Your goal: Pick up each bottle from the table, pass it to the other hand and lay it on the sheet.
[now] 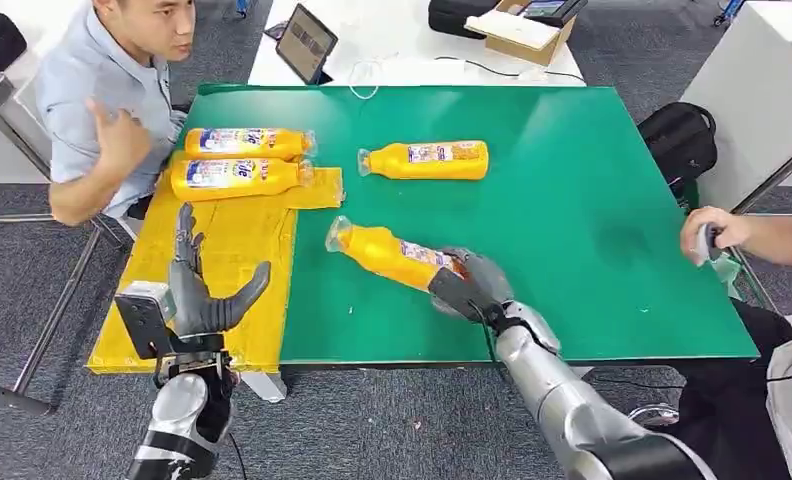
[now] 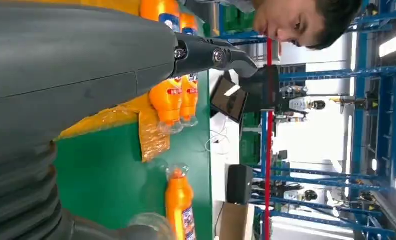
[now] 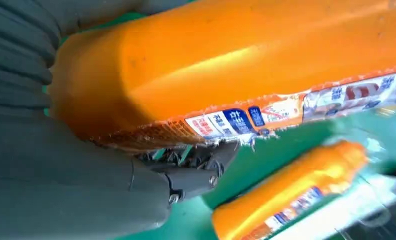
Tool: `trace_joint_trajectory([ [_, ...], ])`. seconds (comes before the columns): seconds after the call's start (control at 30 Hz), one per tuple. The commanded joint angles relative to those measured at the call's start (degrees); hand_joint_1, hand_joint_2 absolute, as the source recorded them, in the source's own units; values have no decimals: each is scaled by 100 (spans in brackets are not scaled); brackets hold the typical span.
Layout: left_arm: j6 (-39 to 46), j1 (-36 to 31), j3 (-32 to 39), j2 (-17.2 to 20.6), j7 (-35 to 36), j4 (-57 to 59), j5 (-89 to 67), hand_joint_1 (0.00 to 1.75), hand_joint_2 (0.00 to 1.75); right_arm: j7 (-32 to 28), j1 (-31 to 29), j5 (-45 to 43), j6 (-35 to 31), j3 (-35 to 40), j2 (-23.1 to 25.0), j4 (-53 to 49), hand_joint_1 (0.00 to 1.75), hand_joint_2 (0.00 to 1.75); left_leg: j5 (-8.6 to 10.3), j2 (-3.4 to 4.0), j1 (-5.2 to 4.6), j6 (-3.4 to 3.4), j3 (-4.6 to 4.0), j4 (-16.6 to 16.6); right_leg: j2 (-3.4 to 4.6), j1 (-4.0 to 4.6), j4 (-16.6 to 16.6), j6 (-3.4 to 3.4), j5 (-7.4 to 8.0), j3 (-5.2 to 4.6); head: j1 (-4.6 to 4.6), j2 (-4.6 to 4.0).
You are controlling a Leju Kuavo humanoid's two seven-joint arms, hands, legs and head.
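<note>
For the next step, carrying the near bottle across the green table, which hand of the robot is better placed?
The right hand. It already grips the base of the near bottle, which is held above the green table. The left hand is open, over the yellow sheet, ready to receive.

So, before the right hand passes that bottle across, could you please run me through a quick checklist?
1. Right hand wrapped around the base end of the nearest orange bottle: ok.
2. Grip firm enough to pass it across: cannot tell; the fingers are largely hidden by the bottle in the right wrist view.
3. Left hand open, fingers apart, ready to receive: ok.
4. Free room on the yellow sheet in front of the two bottles already laid there: ok.
5. Bare green table between the two hands for the handover: ok.
6. Seated person's raised hand is near the sheet's far end: not ok, watch it.
</note>
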Motion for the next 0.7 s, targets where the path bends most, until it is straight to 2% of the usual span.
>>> trace_joint_trajectory([
  [0.03,-994,368,-422,113,465,308,614,0,175,-236,905,-1034,-197,159,298,-1923,171,175,-6,-2,-2,-3,10,-6,0,-2,-3,-7,-8,9,0,0],
  [0.17,-1422,558,-687,79,515,426,766,0,175,-250,1241,-1422,-208,556,355,-2669,171,175,-15,-9,-1,-4,12,-3,-2,-1,-2,-10,-18,15,2,0],
  [0.27,-1800,636,-898,97,487,337,880,0,175,-301,1418,-1366,-291,927,423,-2951,164,175,-7,-5,-4,-3,-12,-5,1,-3,-2,-7,-9,-10,0,0],
  [0.33,-1785,665,-925,70,493,285,877,0,175,-274,1473,-1334,-400,1020,488,-2970,168,175,-11,-8,-3,-5,-8,-3,-2,-2,0,-10,-13,-7,0,0],
  [0.47,-1998,628,-1050,102,362,-23,962,0,175,-224,1457,-940,-379,1897,558,-2474,168,175,-18,1,0,-8,1,1,7,2,2,-13,-17,0,0,0],
  [0.7,-2026,476,-1132,55,410,-137,1209,0,175,-475,1380,-807,-741,2486,839,-1657,173,175,-13,-1,4,-6,-5,-3,4,3,-1,-10,-13,-8,0,0],
])
